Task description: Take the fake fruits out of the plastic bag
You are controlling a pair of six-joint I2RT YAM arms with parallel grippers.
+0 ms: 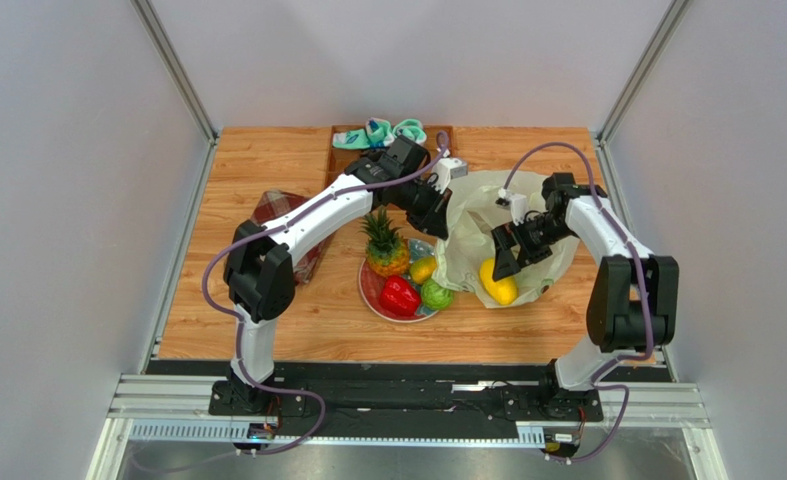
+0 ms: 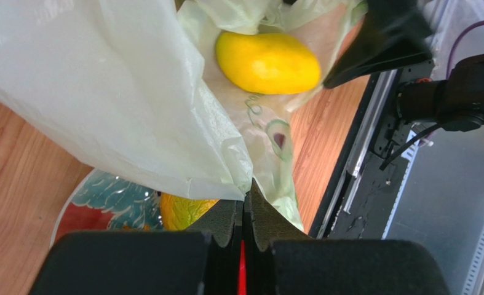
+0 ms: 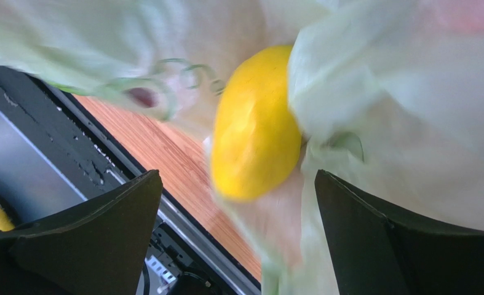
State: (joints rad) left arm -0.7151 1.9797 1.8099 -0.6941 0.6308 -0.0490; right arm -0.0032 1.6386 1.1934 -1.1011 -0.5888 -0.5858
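Right gripper (image 1: 500, 266): fingers stood wide apart, hung just above the yellow mango (image 1: 498, 285), right of the plate (image 1: 365, 288). No contact with the fruit could be made out; its own wrist view was blurred.

Yellow mango: one, lying on its side on the plastic of the bag (image 1: 467, 255), at the bag's near edge, right of the plate and apart from it. A fold of the bag covered part of it in the right wrist view.

Plate, patterned, red rim: held a red bell pepper (image 1: 399, 296) at its near side, a green round piece (image 1: 435, 295) at its right edge, a small yellow fruit (image 1: 423, 269) behind that, and a pineapple (image 1: 387, 247) upright at its far side.

Plastic bag: cream-white, crinkled, faint green print, spread right of the plate, its left edge touching the plate's right side and lifted.

Left gripper (image 1: 441, 222): fingers pressed together on the bag's raised left edge, just beyond the plate's far right side.

Plaid cloth (image 1: 277, 212): red and white, left of the plate, partly under the left arm.

Socks (image 1: 382, 133): teal and white, rolled, on a brown tray (image 1: 339, 155) well beyond the plate at the table's far edge.
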